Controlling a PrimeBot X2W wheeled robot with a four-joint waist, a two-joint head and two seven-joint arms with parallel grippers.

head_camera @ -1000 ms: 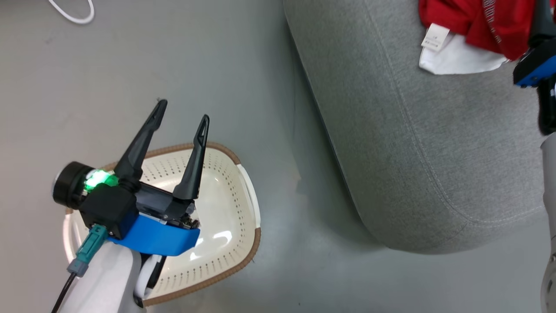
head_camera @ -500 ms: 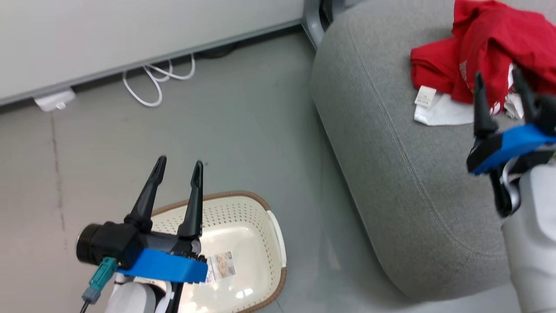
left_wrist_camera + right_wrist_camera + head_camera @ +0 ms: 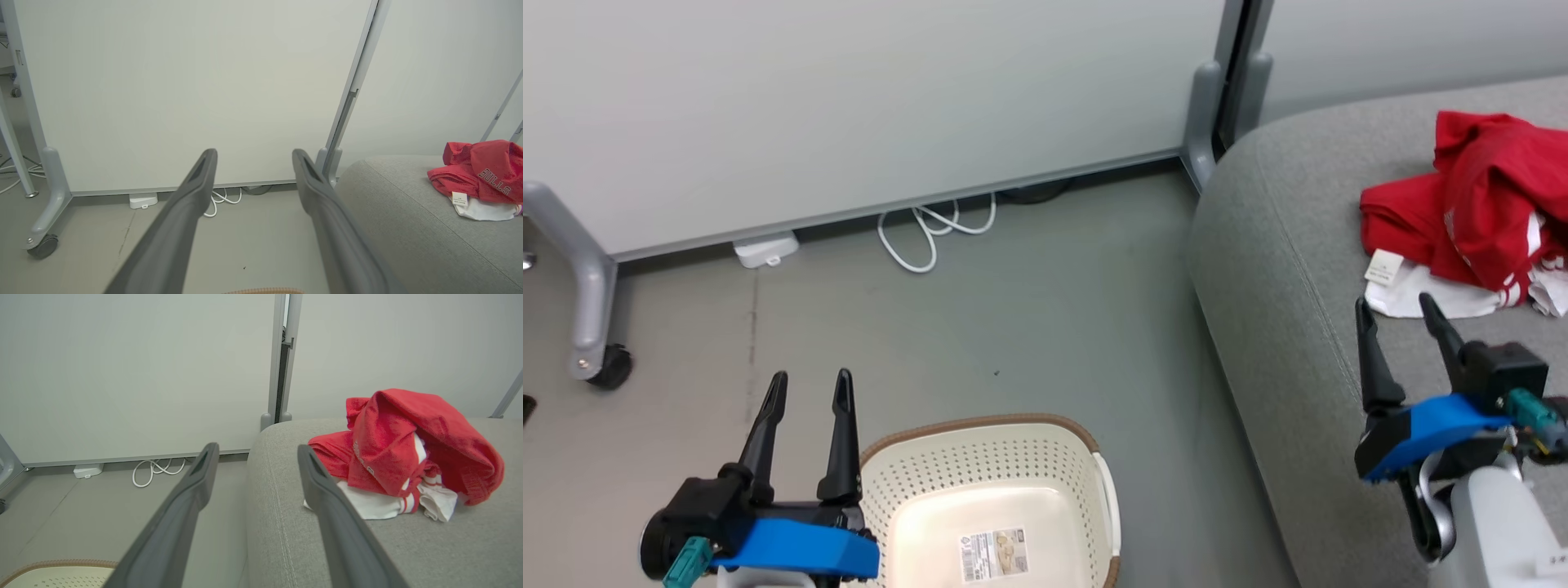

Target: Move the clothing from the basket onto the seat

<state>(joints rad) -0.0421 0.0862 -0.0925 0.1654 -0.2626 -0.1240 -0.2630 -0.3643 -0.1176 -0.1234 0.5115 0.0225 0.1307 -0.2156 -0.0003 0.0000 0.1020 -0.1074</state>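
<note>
Clothing: the red clothing (image 3: 1478, 220) is lying in a crumpled heap at the upper right of the head view, resting on the seat, with its white lining and tag showing at the lower edge.
Seat: the grey seat (image 3: 1282, 286) is taking up the right side of the frame.
Basket: the basket (image 3: 980, 457) is sitting on the floor (image 3: 1054, 327) at the bottom centre, with a paper label (image 3: 994, 555) showing on its bare bottom.
Left gripper: the left gripper (image 3: 811, 377) is hovering at the lower left, just beside the basket, its 2 fingers standing apart, released.
Right gripper: the right gripper (image 3: 1392, 302) is hanging at the lower right over the seat, near the clothing but apart from it, its 2 fingers spread, grasping nothing.
Background: a white cable (image 3: 931, 233) is lying on the floor by the pale wall panel (image 3: 849, 98), upper centre.
</note>
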